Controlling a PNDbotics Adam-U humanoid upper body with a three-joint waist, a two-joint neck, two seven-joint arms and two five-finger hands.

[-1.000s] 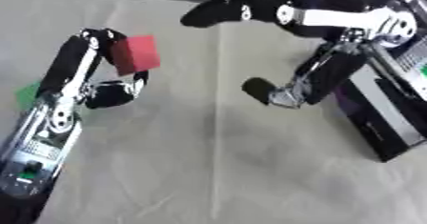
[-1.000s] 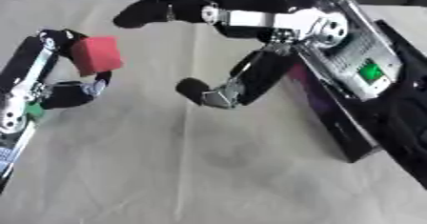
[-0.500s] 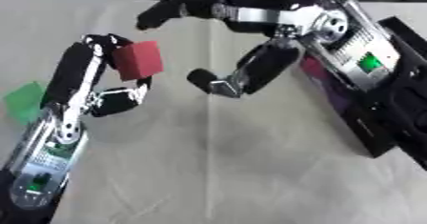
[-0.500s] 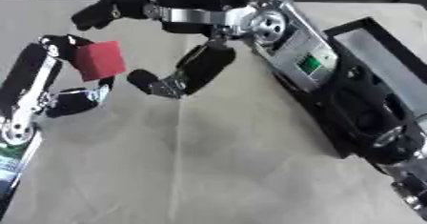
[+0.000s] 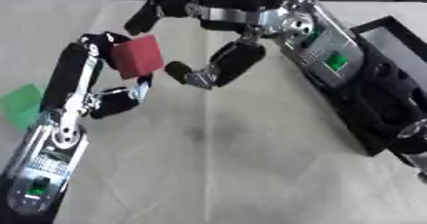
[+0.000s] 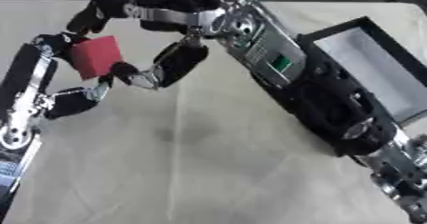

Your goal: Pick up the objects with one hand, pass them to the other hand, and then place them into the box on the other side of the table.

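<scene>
In the upper left of the frame, the left hand (image 5: pixel 100 87) is pinching the red block (image 5: pixel 138 56) above the table (image 5: pixel 250 170). The right hand (image 5: pixel 213 37) is spreading wide around it. The black box (image 6: pixel 380 70) is lying at the right edge. No readable writing is showing.

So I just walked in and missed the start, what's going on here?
The robot is midway through a handover. Its left hand holds a red cube up above the table, pinched between fingers and thumb. The right hand is spread open around the cube, fingers above and thumb below, not yet closed on it. A black box lies on the right side of the table, and a green piece lies at the left edge.
</scene>
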